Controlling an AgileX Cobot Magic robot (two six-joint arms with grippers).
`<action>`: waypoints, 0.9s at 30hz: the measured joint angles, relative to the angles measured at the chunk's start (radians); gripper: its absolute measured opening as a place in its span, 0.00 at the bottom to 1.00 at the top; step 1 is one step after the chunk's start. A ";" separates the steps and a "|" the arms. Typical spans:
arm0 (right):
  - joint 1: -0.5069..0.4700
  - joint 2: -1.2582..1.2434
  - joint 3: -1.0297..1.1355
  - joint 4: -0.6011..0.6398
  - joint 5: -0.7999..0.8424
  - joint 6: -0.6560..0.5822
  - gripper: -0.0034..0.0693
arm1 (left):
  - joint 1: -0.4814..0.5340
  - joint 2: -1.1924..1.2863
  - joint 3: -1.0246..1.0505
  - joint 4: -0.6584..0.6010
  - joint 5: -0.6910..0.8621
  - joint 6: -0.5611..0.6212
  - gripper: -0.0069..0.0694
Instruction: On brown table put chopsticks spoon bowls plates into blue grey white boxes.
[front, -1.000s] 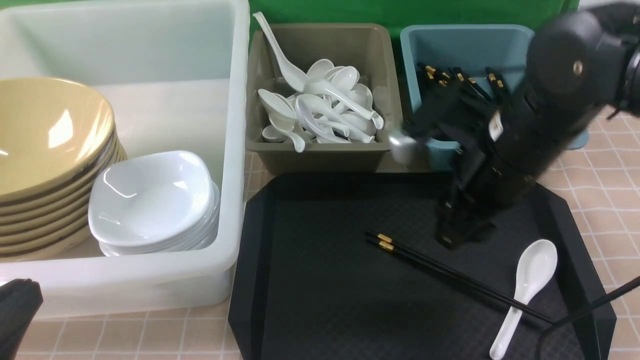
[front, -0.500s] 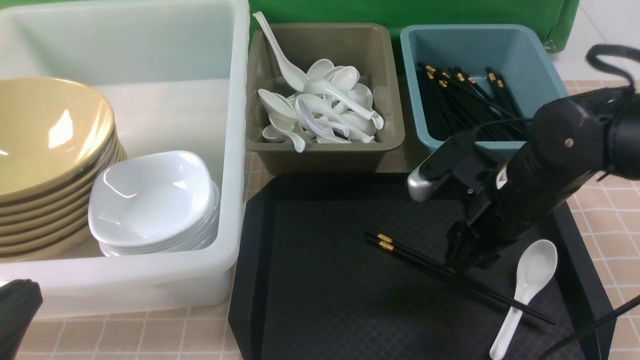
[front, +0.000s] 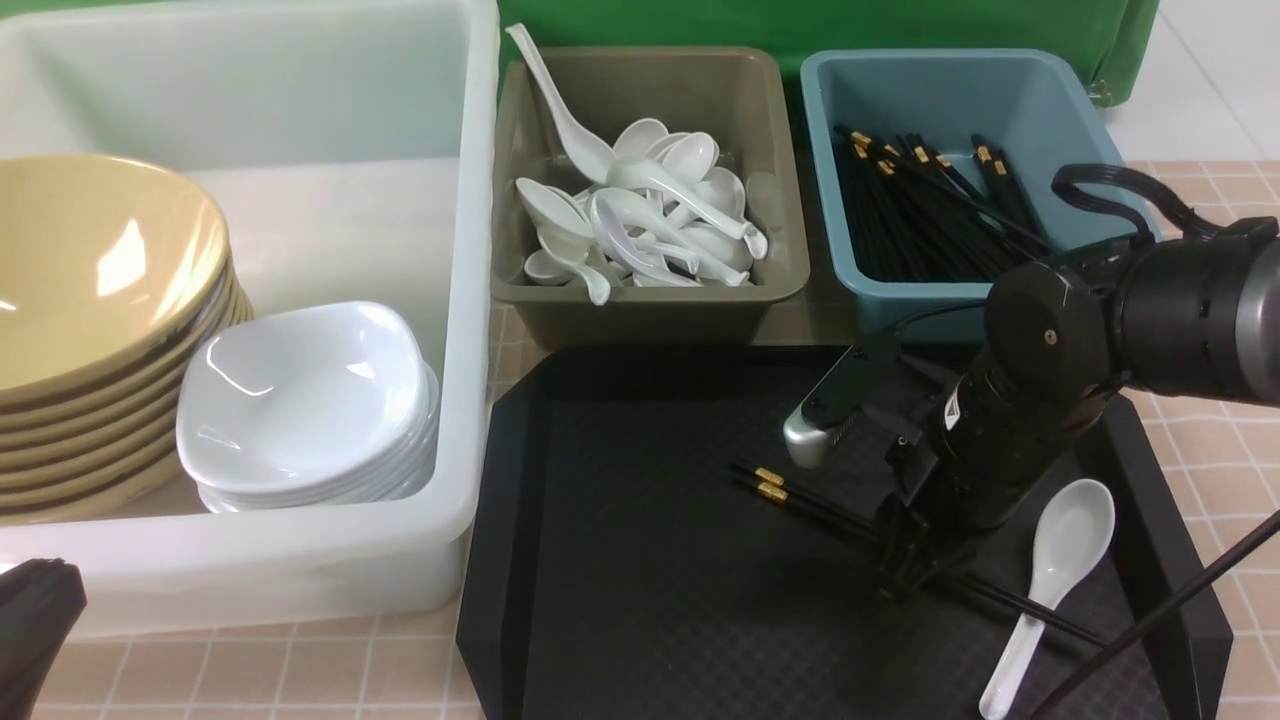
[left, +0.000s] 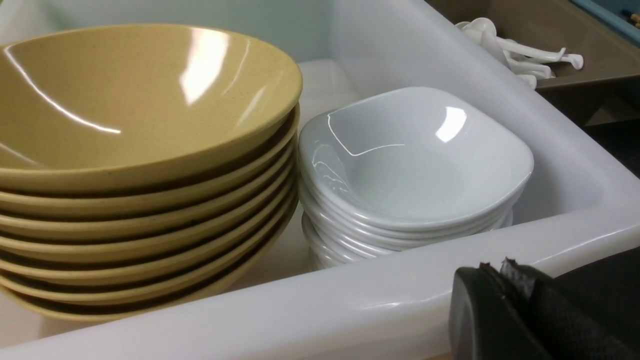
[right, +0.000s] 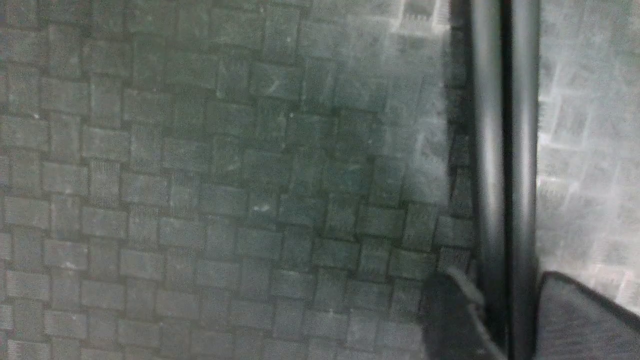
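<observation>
1. Where the right gripper (front: 905, 578) meets the tray (front: 640, 560), its jaws are drawn narrow onto the chopsticks (front: 815, 505). The right wrist view shows a dark, cloth-textured fingertip (right: 447, 320) against each side of the pair.
2. These two sticks are slender, smooth and glossy black, with gold bands near the far ends. They lie flat, side by side, slanting across the tray, and their thin ends cross the handle of a white spoon (front: 1065, 545), glossy with a deep oval bowl.
3. Black and cut off at its corners, the tray has a matte floor patterned in small woven squares.
4. Behind the tray, the right arm's thick black body covers part of the near wall of the blue box (front: 1085, 120), which holds bundled chopsticks (front: 920, 210). Beside it stands the grey box (front: 640, 320) with heaped spoons (front: 650, 220).
5. On the robot's left, the translucent white box (front: 300, 570) holds stacked round yellow bowls (front: 90, 260) and, just beside them, squarish white plates (front: 310, 400).
6. At that box's near rim only a dark edge of the left gripper (front: 35, 620) shows, but its jaws are shut.
</observation>
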 joint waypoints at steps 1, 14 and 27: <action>0.000 0.000 0.000 0.000 0.000 0.000 0.35 | 0.000 0.000 0.000 0.000 0.000 0.000 0.10; 0.000 -0.018 0.001 0.010 0.007 0.008 0.26 | 0.000 0.000 0.000 0.000 0.000 0.000 0.10; 0.000 -0.234 0.002 0.129 0.030 -0.054 0.26 | 0.000 0.000 0.000 0.000 0.000 0.000 0.10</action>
